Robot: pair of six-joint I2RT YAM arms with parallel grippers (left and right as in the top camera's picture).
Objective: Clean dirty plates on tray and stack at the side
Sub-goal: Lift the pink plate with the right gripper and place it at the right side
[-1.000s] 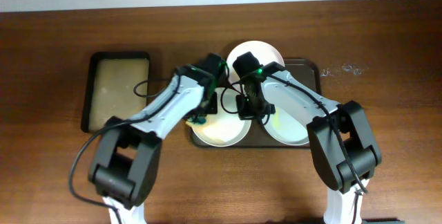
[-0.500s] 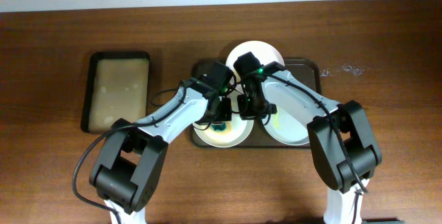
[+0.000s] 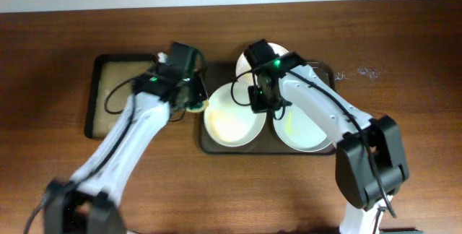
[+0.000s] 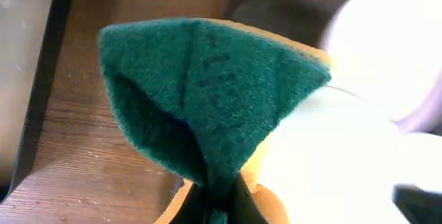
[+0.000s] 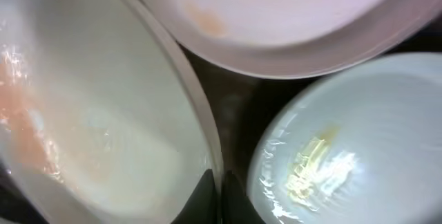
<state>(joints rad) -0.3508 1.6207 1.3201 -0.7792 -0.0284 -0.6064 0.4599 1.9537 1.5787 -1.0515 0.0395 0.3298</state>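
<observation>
Well left of the dark brown tray (image 3: 268, 148) lies a smaller black tray (image 3: 108, 71) with a tan inside, on the wooden table (image 3: 404, 82). Just off the brown tray's left edge, over bare wood, the left gripper (image 3: 192, 102) pinches a folded sponge (image 4: 207, 92), its green scouring face outward and its yellow backing showing at the fold. Two of the three plates sit on the brown tray; the other is held above it. At its left end, the right gripper (image 5: 217, 193) is clamped on the inner rim of a plate (image 3: 231, 122) with a faint orange-pink tint. A second plate (image 5: 276, 10) sits at the tray's far edge, with a small orange smear. A third plate (image 3: 307, 129) lies at the right end, streaked with yellow.
</observation>
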